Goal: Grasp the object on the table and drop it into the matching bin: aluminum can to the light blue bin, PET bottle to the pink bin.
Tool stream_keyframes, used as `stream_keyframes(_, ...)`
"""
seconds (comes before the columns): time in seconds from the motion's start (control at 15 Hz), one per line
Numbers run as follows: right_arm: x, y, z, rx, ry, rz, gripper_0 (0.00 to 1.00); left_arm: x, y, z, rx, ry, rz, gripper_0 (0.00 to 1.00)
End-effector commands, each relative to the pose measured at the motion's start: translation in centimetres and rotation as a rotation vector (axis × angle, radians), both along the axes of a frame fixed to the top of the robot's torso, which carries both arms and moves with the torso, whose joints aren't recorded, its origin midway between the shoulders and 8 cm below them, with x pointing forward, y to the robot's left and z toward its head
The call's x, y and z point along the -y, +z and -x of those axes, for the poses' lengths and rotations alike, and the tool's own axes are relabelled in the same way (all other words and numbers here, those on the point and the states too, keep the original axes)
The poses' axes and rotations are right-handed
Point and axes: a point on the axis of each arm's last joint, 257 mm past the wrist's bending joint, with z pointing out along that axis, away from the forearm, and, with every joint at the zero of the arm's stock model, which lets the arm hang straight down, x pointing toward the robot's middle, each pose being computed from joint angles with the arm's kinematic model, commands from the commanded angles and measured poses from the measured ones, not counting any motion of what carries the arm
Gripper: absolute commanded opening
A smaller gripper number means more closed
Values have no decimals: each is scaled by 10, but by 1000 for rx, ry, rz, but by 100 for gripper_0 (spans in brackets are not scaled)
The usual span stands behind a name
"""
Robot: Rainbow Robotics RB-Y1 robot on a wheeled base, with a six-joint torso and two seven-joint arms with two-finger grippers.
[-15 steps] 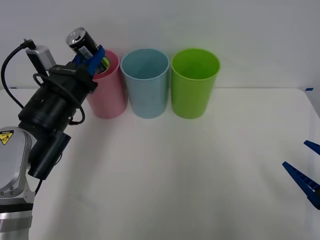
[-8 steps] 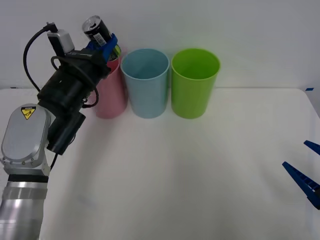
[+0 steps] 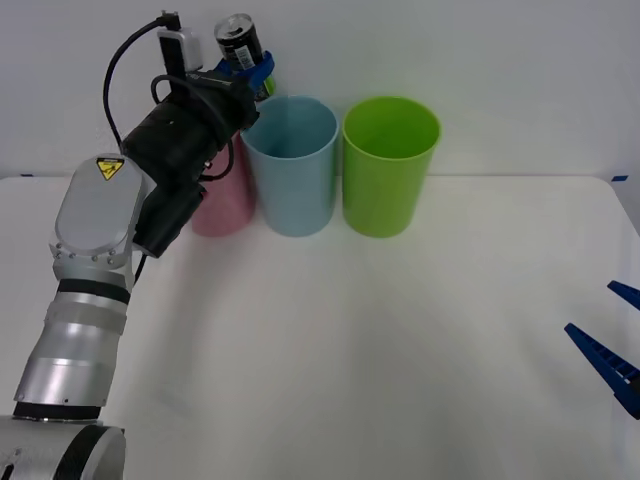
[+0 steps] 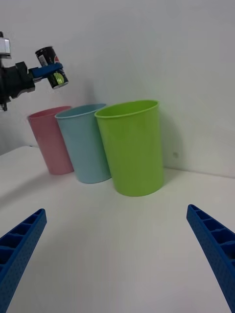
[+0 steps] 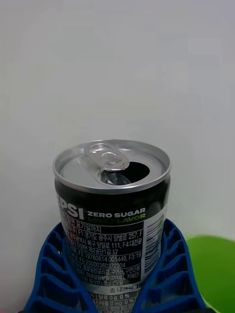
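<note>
There is one aluminum can and there are three bins on the white tabletop: one pink bin, one light blue bin and one lime green bin. They stand in a row near the back wall, close beside each other, the light blue one in the middle.

The left claw holds the can between its two blue ribbed fingers, which press on the lower part of the can's body from both sides. The silver top with the open pull-tab hole stands free above the fingers. The can is high in the air, tilted, above the gap between the pink bin and the light blue bin, near the rim of the light blue one. It touches no bin.

The right claw is held still above the right edge of the tabletop, its fingers spread wide and holding nothing.

Compared with half a second ago, the left arm has moved to the right; the can was then over the pink bin.
</note>
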Motion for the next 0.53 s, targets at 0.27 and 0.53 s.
stream_keyframes(0.27, 0, 0, 0, 0, 0, 0, 100, 32, 8, -18, -6, -26, -56, 0)
stream_keyframes(0.53, 0, 0, 0, 0, 0, 0, 100, 40, 12, -25, -6, -30, -75, 0)
